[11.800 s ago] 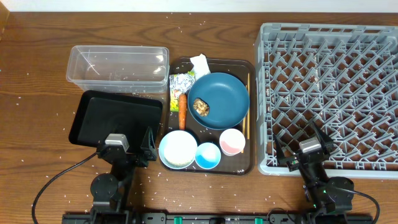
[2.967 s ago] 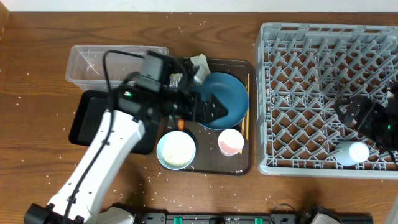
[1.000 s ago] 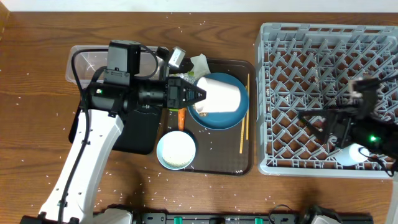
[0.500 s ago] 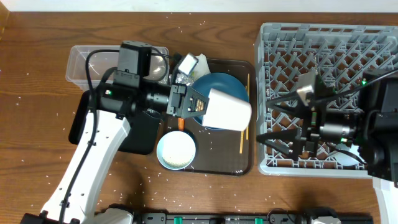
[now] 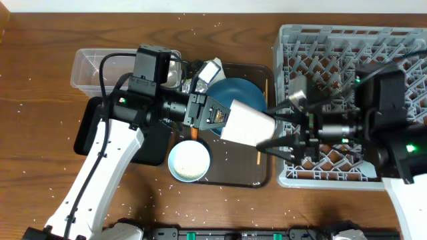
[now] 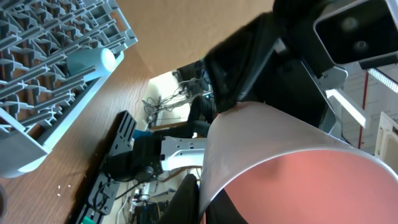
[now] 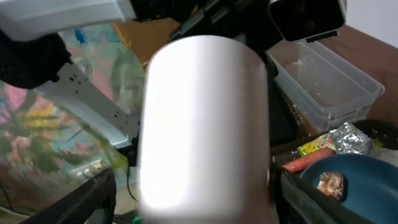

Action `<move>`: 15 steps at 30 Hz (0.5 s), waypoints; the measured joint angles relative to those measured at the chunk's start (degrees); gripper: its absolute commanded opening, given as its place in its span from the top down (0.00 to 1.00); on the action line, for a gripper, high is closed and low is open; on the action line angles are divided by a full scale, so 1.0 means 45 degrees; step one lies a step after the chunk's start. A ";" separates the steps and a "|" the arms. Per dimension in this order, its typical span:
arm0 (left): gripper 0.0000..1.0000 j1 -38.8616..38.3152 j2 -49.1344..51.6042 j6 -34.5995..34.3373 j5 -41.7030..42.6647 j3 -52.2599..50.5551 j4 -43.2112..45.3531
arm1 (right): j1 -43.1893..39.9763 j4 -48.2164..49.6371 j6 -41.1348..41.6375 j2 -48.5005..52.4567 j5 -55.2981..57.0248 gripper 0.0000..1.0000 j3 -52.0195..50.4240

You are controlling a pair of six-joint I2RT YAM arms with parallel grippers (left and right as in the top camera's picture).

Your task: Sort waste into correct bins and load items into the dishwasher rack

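Overhead, the left gripper (image 5: pixel 217 120) is clamped on the rim of the small pink cup (image 5: pixel 245 125). The cup lies on its side in the air above the right half of the dark serving tray (image 5: pixel 248 179), overlapping the large blue bowl (image 5: pixel 233 93). The right gripper (image 5: pixel 279 129) has its fingers spread either side of the cup's base. The left wrist view shows the cup's pink inside close up. The right wrist view shows the cup's base between the parted fingers, with the clear tub (image 7: pixel 329 81) behind.
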 measured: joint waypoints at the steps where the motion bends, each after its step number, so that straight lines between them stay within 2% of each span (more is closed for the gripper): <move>1: 0.94 -0.0005 0.0000 0.0000 -0.0005 0.0000 0.0083 | 0.0092 0.0141 0.0053 0.0112 0.0019 0.34 0.0000; 6: 0.94 0.0010 0.0000 0.0000 -0.0044 0.0000 0.0228 | 0.0359 0.0510 0.0413 0.0393 0.0010 0.39 0.0000; 10: 0.94 0.0010 0.0000 0.0000 -0.0044 0.0000 0.0476 | 0.0384 0.0539 0.0568 0.0393 0.0019 0.36 0.0000; 15: 0.94 0.0000 0.0000 0.0000 -0.0010 0.0000 0.0695 | 0.0427 0.0544 0.0656 0.0403 0.0034 0.44 0.0000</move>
